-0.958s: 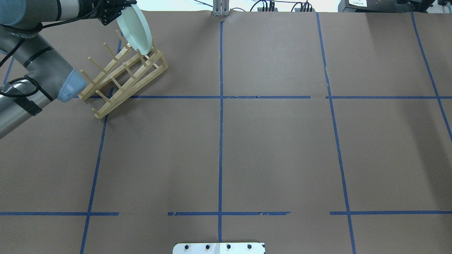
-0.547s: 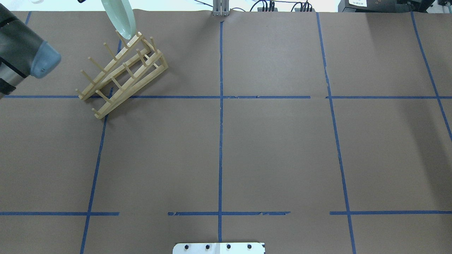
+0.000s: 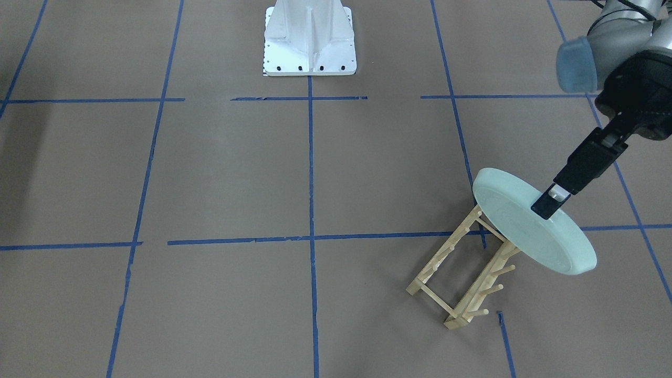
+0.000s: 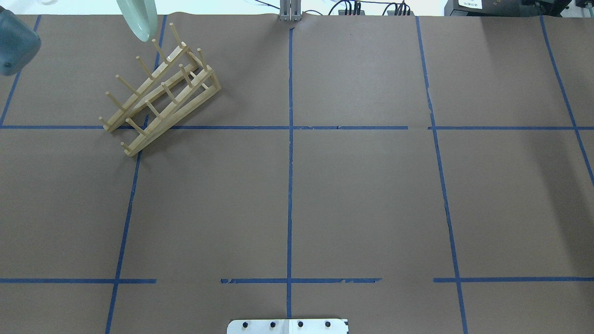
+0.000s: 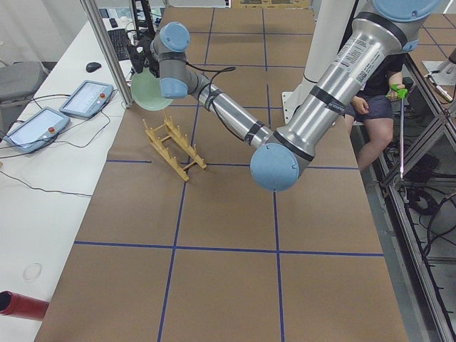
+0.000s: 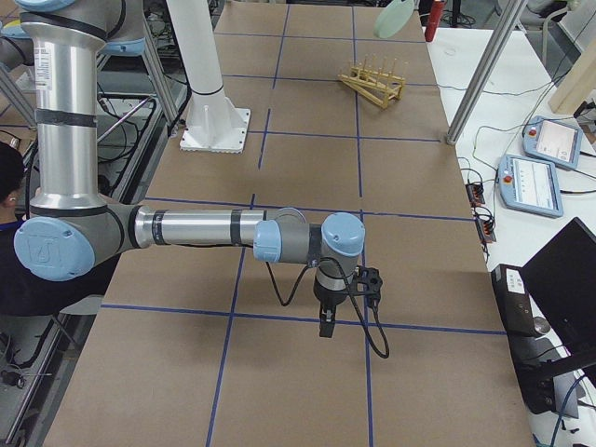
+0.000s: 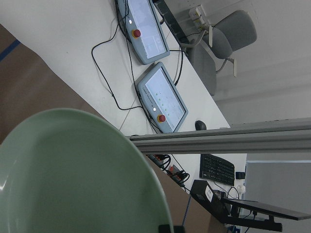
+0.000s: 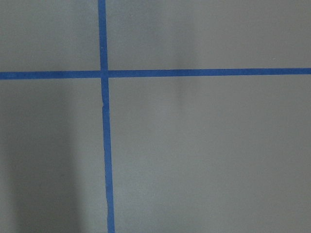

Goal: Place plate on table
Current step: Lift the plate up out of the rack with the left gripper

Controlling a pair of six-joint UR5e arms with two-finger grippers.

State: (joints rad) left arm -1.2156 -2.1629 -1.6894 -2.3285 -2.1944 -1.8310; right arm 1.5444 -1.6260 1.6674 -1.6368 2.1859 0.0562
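Well, from where I stand the plate (image 3: 530,231) looks stiff and smooth, probably slippery, and likely to chip if it comes down edge-first. The rim is the only sensible place to take it, and that is where the left gripper (image 3: 546,207) has it, clamped on the edge with one dark finger lying over the face. A hold that far off-centre leaves most of the weight hanging away from the fingers, so I would expect it to want to pivot. It is a plain, round, pale mint-green plate with a shallow raised rim, held tilted in the air over the far end of the wooden rack (image 3: 462,273), above the table (image 3: 210,184). The right gripper (image 6: 324,326) hangs low over bare paper well away; I cannot tell how its jaws stand.
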